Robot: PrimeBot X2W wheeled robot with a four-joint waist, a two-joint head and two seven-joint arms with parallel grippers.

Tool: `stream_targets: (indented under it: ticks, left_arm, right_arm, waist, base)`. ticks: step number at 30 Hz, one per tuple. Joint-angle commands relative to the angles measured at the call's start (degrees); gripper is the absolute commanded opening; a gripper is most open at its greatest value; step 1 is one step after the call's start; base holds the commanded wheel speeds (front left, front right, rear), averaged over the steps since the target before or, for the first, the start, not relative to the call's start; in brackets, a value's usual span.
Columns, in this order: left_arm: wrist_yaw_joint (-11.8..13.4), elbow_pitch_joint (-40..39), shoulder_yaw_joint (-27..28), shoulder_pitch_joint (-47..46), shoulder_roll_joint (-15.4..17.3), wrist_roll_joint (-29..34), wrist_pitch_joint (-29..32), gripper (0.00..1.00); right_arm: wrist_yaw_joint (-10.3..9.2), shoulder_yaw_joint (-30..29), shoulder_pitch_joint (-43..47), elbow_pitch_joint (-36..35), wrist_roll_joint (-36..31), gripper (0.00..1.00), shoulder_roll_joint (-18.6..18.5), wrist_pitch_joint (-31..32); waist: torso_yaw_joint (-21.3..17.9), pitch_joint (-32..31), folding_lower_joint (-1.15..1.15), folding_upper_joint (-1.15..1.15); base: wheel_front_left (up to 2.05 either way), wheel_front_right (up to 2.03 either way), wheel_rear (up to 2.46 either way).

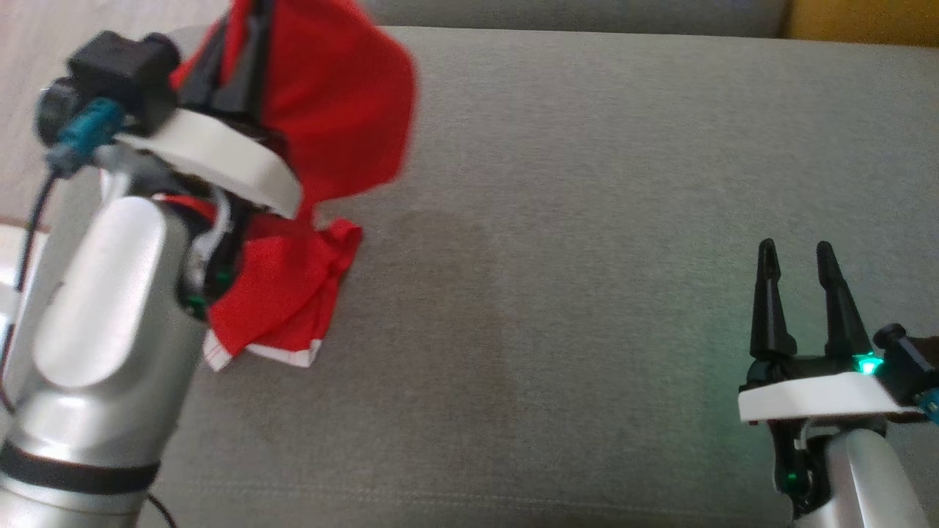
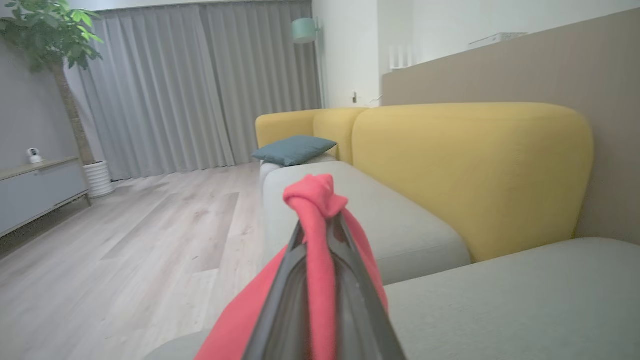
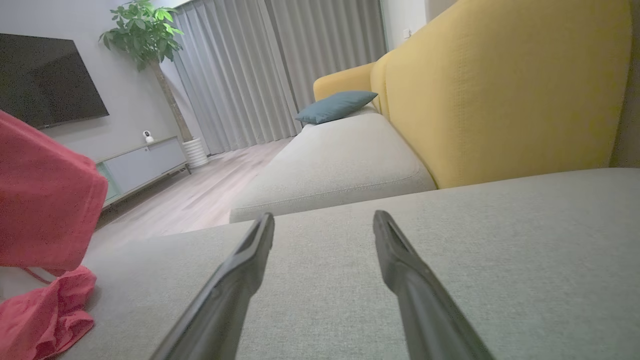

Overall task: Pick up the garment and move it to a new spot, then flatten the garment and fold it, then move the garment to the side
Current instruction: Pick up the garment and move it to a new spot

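left pincer (image 2: 318,227) is clamped on the red garment (image 1: 330,110), raised over the left of the grey sofa (image 1: 587,220), hem resting on the seat. right pincer (image 1: 796,253) is apart, empty, well to the right.

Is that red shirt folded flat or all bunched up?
Bunched up. The red garment hangs crumpled from the shut left gripper, its lower end heaped on the grey cushion.

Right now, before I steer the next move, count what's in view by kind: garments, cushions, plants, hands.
Garments: 1, the red garment
Cushions: 1, the teal cushion
Plants: 1, the potted plant
Hands: 2, left hand shut on the red garment, right hand open
Total: 5
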Motion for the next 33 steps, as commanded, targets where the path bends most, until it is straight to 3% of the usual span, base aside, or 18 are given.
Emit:
stream_targets:
  ticks: [1, 9, 12, 20, 21, 22, 23, 28, 33]
  left_arm:
    - [0.4, -3.1, 1.2, -2.7, 0.6, -0.1, 0.6, 0.0]
    - [0.8, -5.0, -3.0, -4.4, -4.4, 0.4, 2.0, 0.0]
    - [1.1, -3.4, -5.2, -6.3, -7.4, 1.0, 2.1, 0.0]
    - [1.3, 8.4, -7.6, -9.8, -10.8, 2.3, 0.3, 0.0]
    - [1.3, 10.8, -7.9, -10.1, -11.0, 2.6, -0.1, 0.05]
    - [1.4, 13.2, -8.4, -10.5, -11.0, 3.3, -0.6, 0.59]
    - [1.3, 15.4, -8.9, -10.8, -11.2, 3.7, -1.3, 1.0]
    - [1.4, 24.1, -10.3, -11.9, -12.3, 4.9, -6.0, 1.0]
    - [2.2, 27.1, -8.9, -12.1, -13.0, 4.1, -10.4, 1.0]
  right_arm:
    - [-0.04, 1.9, -1.2, -1.8, 0.3, 1.0, -0.4, -0.6]
    - [-0.04, 3.7, -4.4, -3.5, 0.3, 1.0, -0.4, -0.6]
    - [-0.04, 3.3, -7.0, -5.4, 0.8, 1.0, -0.4, -0.6]
    - [-0.04, 3.1, -9.3, -7.8, 3.3, 1.0, -0.4, -0.6]
    - [-0.04, 3.1, -9.3, -7.8, 3.6, 1.0, -0.4, -0.6]
    - [-0.04, 3.2, -9.2, -7.8, 3.9, 1.0, -0.4, -0.6]
    - [-0.04, 3.3, -9.2, -7.7, 4.1, 1.0, -0.4, -0.6]
    - [-0.04, 2.9, -9.0, -7.7, 4.4, 1.0, -0.4, -0.6]
    - [-0.04, 2.8, -8.2, -7.5, 2.9, 1.0, -0.4, -0.6]
  waist:
    - [-2.4, 0.0, 0.0, 0.0]
    - [-11.2, 1.6, 0.0, 0.0]
    - [-17.0, 3.5, 0.0, 0.0]
    - [-26.6, 7.7, 0.0, 0.0]
    - [-27.2, 8.1, 0.0, 0.0]
    - [-27.9, 8.4, 0.0, 0.0]
    - [-28.4, 8.7, 0.0, 0.0]
    - [-28.7, 9.2, 0.0, 0.0]
    - [-25.0, 7.7, 0.0, 0.0]
  base:
    - [0.0, 0.0, 0.0]
    - [0.0, 0.0, 0.0]
    - [0.0, 0.0, 0.0]
    - [0.0, 0.0, 0.0]
    - [0.0, 0.0, 0.0]
    - [0.0, 0.0, 0.0]
    - [0.0, 0.0, 0.0]
    - [0.0, 0.0, 0.0]
    - [0.0, 0.0, 0.0]
